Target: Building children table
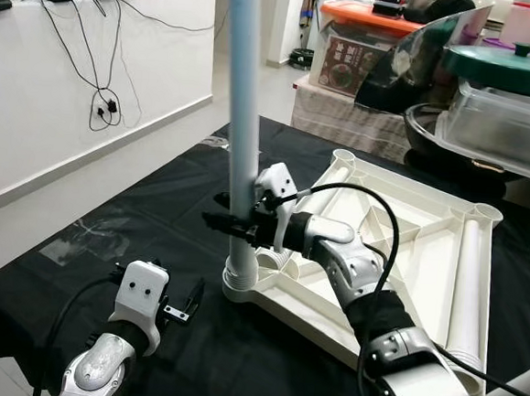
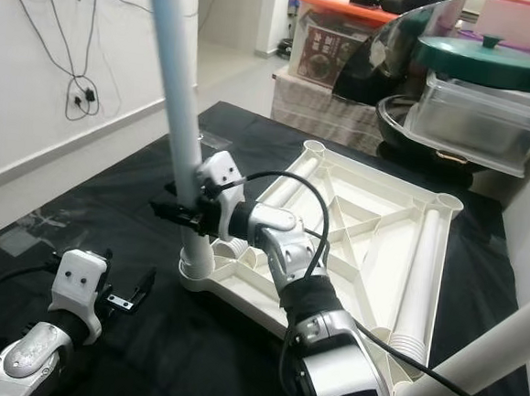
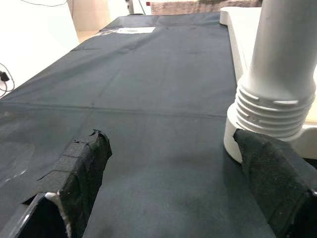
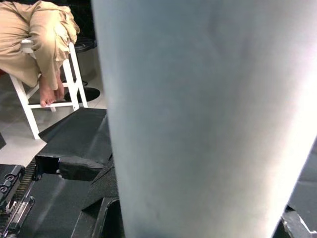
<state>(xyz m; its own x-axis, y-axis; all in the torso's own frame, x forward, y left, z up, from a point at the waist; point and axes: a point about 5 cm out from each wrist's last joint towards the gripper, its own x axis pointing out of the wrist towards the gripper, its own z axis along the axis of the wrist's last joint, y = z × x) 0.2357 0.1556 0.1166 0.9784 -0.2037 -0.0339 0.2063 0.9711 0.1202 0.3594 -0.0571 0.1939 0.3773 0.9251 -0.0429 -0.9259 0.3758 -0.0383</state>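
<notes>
Left eye view: the right gripper [image 1: 236,221] is clamped around a pale table leg [image 1: 242,114] that stands upright in the near-left corner socket [image 1: 240,283] of an upturned white tabletop [image 1: 398,254], which lies on a black cloth [image 1: 135,215] spread over the work surface. The step in hand looks to be seating or screwing this leg into its threaded collar; the leg is upright, but whether it is fully home cannot be told. The next move would likely call for a firm grip and a twist about the leg's own axis, with the tabletop kept from sliding on the cloth.

The left gripper [image 1: 183,306] rests low on the cloth, near and to the left of the socket, its fingers spread apart and holding nothing. In the left wrist view the ribbed collar [image 3: 271,111] at the leg's foot stands just beside one black fingertip [image 3: 270,168].

The tabletop is a moulded plastic slab, underside up, with raised ribs and round sockets at its corners. A second leg [image 1: 470,278] lies flat along its right edge. Another pale tube [image 2: 482,357] crosses the near-right corner of the right eye view. Beyond the table stand stacked storage boxes [image 1: 359,49] and a green-lidded pot [image 1: 509,66].
</notes>
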